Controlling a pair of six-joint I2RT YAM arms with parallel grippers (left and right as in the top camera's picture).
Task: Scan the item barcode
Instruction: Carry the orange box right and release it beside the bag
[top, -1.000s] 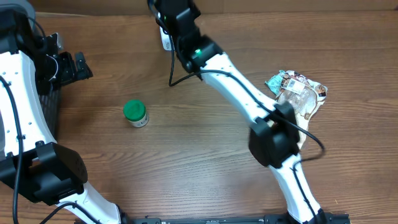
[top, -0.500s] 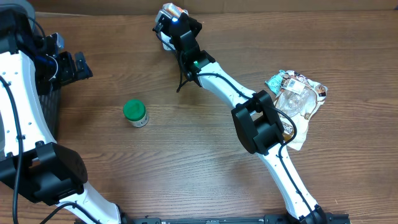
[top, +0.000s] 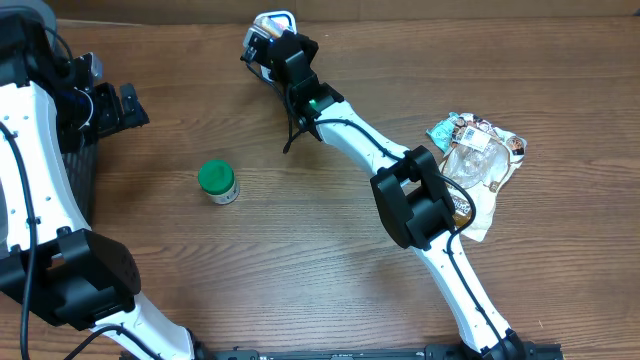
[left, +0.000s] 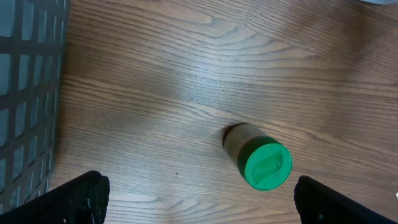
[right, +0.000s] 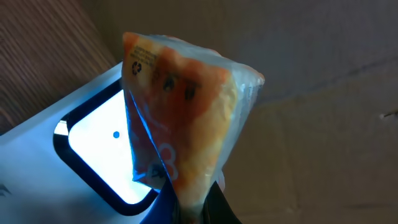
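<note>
My right gripper (right: 196, 208) is shut on an orange plastic packet (right: 186, 106), holding it upright by its lower edge. The packet stands just in front of the scanner's lit white window (right: 99, 149). No barcode shows on the face I see. In the overhead view the right gripper (top: 265, 45) sits at the table's back edge against the white scanner (top: 273, 20), and the packet partly shows past the gripper. A green-lidded jar (top: 217, 182) stands on the wood. My left gripper (left: 202, 199) hangs open above the table, with the jar (left: 261, 158) between and ahead of its fingers, untouched.
A heap of snack packets (top: 478, 150) lies at the right. A dark wire basket (left: 25, 93) runs along the left edge. The right arm (top: 360, 130) stretches diagonally across the middle of the table. A cardboard wall (right: 323, 74) rises behind the scanner.
The right arm has dropped from high over the back edge down to the scanner, then eased slightly left with the packet. The left arm and the jar have not moved.
</note>
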